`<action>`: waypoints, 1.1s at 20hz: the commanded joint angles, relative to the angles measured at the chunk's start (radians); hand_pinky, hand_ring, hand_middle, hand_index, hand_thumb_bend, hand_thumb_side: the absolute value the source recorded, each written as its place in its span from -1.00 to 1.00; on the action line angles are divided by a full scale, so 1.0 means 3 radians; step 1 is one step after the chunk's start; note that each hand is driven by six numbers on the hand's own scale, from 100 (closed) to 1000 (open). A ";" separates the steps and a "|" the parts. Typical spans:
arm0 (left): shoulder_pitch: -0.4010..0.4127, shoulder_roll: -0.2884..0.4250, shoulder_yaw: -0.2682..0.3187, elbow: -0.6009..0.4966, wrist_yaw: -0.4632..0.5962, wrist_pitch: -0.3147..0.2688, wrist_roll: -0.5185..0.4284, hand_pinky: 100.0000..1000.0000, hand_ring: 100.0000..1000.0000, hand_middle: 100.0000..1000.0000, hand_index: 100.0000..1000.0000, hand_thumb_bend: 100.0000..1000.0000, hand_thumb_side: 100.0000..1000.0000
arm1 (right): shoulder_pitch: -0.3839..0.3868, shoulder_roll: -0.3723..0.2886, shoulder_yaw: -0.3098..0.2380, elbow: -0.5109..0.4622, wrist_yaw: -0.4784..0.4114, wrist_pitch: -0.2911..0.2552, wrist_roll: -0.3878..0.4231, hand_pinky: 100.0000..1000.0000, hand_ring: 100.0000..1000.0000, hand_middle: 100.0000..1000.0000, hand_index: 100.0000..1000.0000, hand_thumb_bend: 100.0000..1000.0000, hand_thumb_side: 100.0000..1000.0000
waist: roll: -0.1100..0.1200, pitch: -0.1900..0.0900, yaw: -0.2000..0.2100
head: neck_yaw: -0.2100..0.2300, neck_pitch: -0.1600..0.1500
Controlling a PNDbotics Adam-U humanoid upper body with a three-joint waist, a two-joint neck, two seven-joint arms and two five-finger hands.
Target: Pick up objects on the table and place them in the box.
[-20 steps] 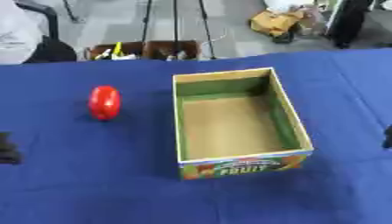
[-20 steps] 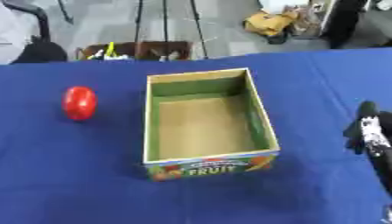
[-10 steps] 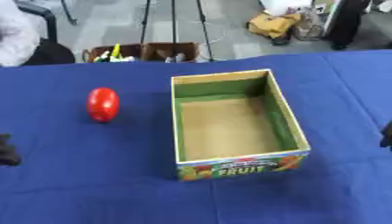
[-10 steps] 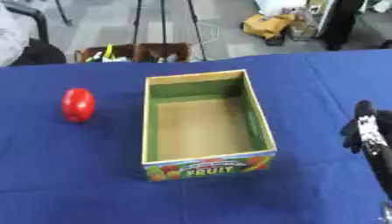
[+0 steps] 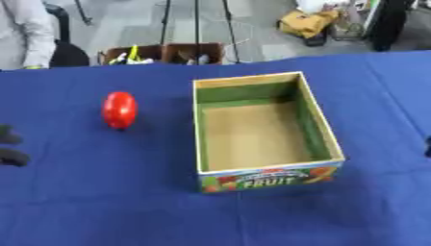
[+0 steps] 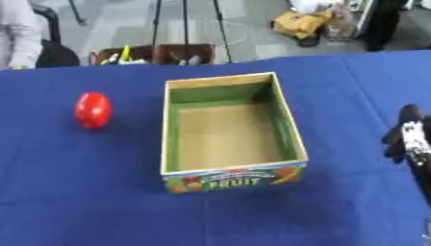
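**Nothing picked yet: one red object on the cloth, box empty**

Step in hand: by the look of it you are at the very start of a pick. Neither hand holds anything and neither is near the work.

Task object: a single red object (image 5: 120,109), rounded and standing taller than it is wide, sits on the blue table (image 5: 101,202) to the left of the box (image 5: 324,144), apart from it with bare cloth between. I see no other loose object on the cloth.

Container: the box is an open cardboard tray with green inner walls, a plain brown floor and a printed front panel reading "FRUIT". Its floor is bare; nothing has been placed in it.

Hands: your left hand (image 5: 10,153) shows only as dark shapes at the left edge of the left eye view, lower than the red object and well apart from it; I cannot tell whether its fingers are spread or curled. Your right hand (image 6: 407,137) shows at the right edge of the right eye view, beside the box but clear of it; its finger position cannot be made out either.

Next move, in my judgement: the left hand is the nearer one. Bring it up and inward to the red object, close around its middle, lift clear of the near wall, and carry it right over the box's left rim before release. The rounded shape may roll if nudged from one side.
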 commanded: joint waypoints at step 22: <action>-0.1309 0.2031 -0.0393 0.1173 -0.0556 -0.0068 -0.0037 0.02 0.10 0.36 0.74 -1.00 0.41 | 0.0009 -0.0088 0.0057 -0.0071 0.0007 -0.0059 0.0061 -0.56 -0.75 -0.68 -0.38 -1.00 0.71 | -0.0021 -0.0006 -0.0191 | 0.0182 0.0093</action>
